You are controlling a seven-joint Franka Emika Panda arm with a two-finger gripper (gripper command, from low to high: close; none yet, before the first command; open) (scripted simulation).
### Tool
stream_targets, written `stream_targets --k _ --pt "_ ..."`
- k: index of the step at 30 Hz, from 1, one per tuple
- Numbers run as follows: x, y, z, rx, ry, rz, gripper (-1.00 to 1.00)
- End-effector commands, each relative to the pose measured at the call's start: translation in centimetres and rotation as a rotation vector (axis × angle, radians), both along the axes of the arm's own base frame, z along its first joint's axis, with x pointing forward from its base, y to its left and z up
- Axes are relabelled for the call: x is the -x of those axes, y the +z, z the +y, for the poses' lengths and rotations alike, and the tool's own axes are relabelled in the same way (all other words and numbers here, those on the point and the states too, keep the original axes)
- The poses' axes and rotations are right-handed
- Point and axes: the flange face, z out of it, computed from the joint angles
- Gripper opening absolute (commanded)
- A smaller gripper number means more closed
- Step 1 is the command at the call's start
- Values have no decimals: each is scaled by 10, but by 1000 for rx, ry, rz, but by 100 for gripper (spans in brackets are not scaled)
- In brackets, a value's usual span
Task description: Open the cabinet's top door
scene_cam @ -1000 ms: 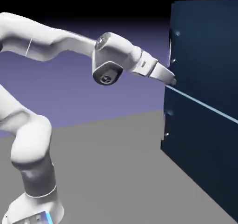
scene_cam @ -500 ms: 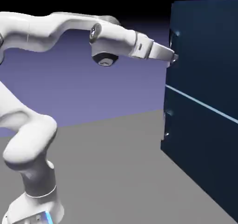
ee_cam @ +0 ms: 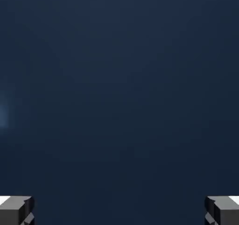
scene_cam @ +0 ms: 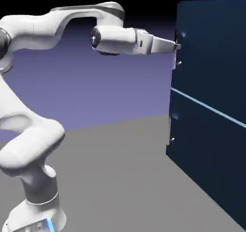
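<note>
My gripper (scene_cam: 178, 46) is spread wide, its tips up close to the top door (scene_cam: 211, 48), at the exterior view's right. I can't tell whether they touch it.

In the exterior view, the cabinet (scene_cam: 211, 110) stands right of the arm (scene_cam: 115, 38), its top door (scene_cam: 211, 58) above the lower panel (scene_cam: 202, 149).

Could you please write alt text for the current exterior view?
A white robot arm reaches right, its tool at the handle side of the upper door of a dark navy cabinet. A pale line separates the closed upper and lower panels.
</note>
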Motion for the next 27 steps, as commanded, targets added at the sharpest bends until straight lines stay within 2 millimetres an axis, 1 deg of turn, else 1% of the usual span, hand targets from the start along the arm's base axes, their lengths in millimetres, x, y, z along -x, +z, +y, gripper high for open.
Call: stream_targets --k 1,10,19,20,26,27 --pt "-2 -1 5 1 1 -8 0" --pt "-25 -21 52 0 14 -69 0" --pt "-55 -53 105 -13 30 -99 0" --pt "-55 -53 105 -13 30 -99 0" --pt "-105 -53 103 -13 30 -99 0" --pt "-105 -53 103 -13 30 -99 -100"
